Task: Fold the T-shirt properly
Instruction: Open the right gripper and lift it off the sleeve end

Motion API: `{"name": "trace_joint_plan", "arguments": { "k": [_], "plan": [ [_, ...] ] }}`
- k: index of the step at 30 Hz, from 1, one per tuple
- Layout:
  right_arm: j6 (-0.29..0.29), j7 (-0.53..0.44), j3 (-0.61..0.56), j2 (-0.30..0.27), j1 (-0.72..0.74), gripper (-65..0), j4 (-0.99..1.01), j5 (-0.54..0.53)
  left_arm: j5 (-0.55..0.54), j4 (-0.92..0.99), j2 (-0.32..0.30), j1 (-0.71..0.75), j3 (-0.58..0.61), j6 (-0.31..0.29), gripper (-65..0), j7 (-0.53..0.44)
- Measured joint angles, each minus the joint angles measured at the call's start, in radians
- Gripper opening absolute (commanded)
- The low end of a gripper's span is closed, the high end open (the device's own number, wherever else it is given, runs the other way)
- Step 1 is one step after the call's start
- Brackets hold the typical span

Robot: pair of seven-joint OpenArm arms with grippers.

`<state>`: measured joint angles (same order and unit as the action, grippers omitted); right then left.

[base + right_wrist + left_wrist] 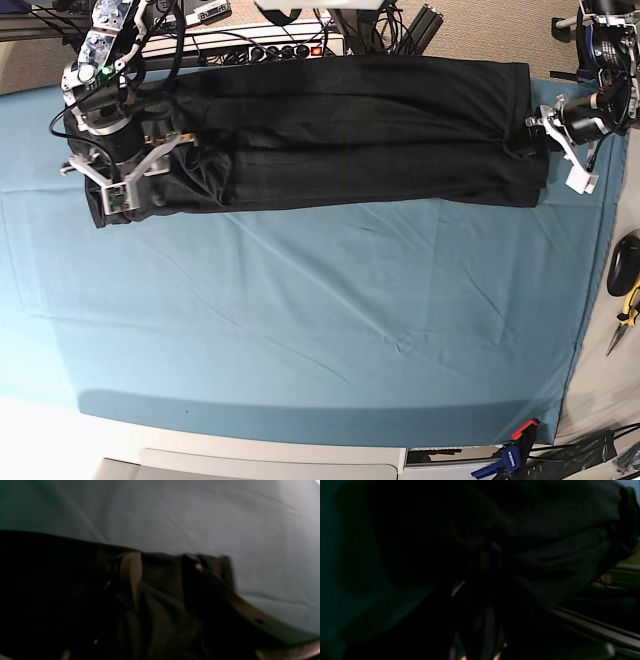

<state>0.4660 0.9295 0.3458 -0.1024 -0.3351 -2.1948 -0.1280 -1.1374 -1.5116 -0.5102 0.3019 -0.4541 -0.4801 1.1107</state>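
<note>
The black T-shirt (360, 130) lies as a long folded band across the far part of the teal cloth (300, 320), plain side up. My left gripper (537, 130) holds its right end, and in the left wrist view dark bunched shirt fabric (557, 530) fills the frame around the gripper (486, 562). My right gripper (135, 195) is at the shirt's left end. In the right wrist view the gripper (162, 567) is partly open over the black fabric (160, 610), well above the cloth (175, 517).
A power strip and cables (260, 40) lie behind the table's far edge. Pliers (625, 300) and a dark object (622, 260) lie off the right edge. A clamp (512, 452) grips the front right corner. Metal rails (595, 627) run beside the left gripper.
</note>
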Motion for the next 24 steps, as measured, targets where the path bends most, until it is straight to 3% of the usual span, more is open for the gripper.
{"name": "trace_joint_plan", "arguments": {
  "k": [11,16,20,24],
  "plan": [
    [-0.042,-0.021,0.122,-0.003,0.018,-38.4,0.000,0.023,0.000,0.000,0.000,0.000,0.000,0.000,-65.0,0.000],
    [-0.088,-0.023,0.183,-0.003,0.051,-38.4,0.000,0.022,-0.004,0.000,0.000,0.000,0.000,0.000,-65.0,0.000],
    [-0.089,-0.022,0.183,-0.003,0.058,-38.4,0.000,0.019,-0.027,-0.027,0.000,0.001,0.000,-0.063,-65.0,0.008],
    [-0.089,-0.030,0.183,-0.003,0.058,-38.4,0.000,0.019,-0.035,-0.125,0.000,0.000,0.000,-0.086,-65.0,0.027]
  ]
}}
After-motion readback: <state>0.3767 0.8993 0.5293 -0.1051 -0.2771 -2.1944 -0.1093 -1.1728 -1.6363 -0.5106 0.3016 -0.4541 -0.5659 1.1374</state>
